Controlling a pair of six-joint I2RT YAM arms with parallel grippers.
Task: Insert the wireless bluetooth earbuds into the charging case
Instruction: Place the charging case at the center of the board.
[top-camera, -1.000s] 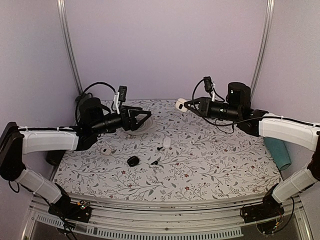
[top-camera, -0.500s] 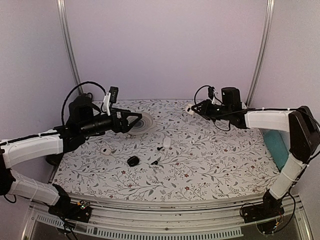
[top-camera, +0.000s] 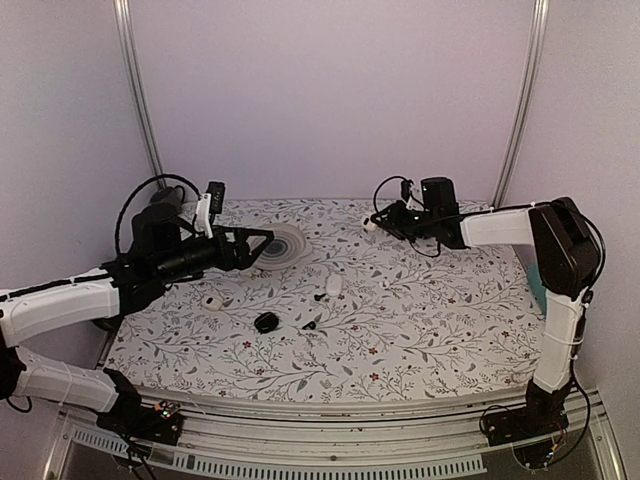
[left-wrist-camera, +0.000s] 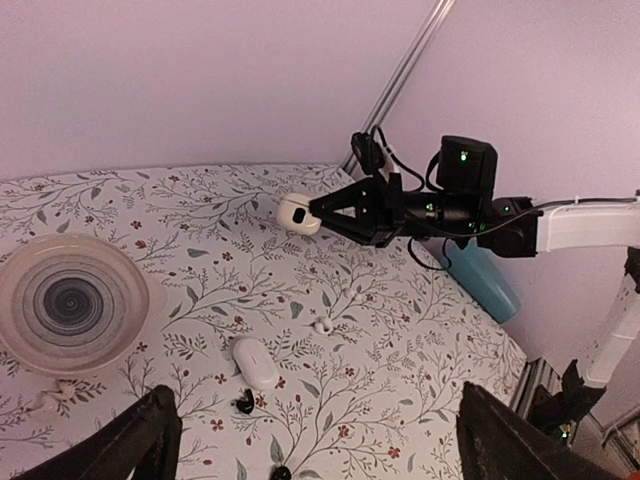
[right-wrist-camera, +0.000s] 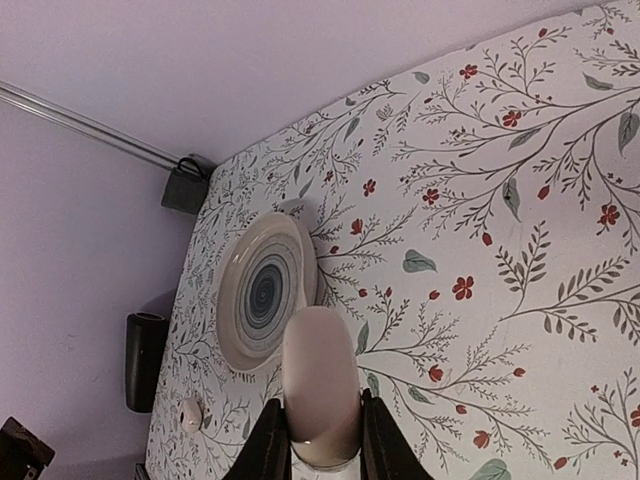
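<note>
Hovering just left of the ringed plate (top-camera: 283, 245), the left arm (top-camera: 60, 305) is pointing its jaws at that plate, and they are standing spread wide with nothing between them. The right arm (top-camera: 495, 227) is reaching in well to the plate's right, above the floral surface (top-camera: 430, 330), and its jaws are pinching a white oblong piece (right-wrist-camera: 320, 385), seemingly the charging case, from both sides. One tiny glossy white earbud (left-wrist-camera: 322, 325) is lying to the plate's right, nearer the arm bases. A white oval pod (top-camera: 334, 285) is resting between it and the plate. What looks like a second earbud (top-camera: 211, 301) is sitting off the plate's near-left side. Small black bits (top-camera: 266, 322) are lying off the plate's near side.
</note>
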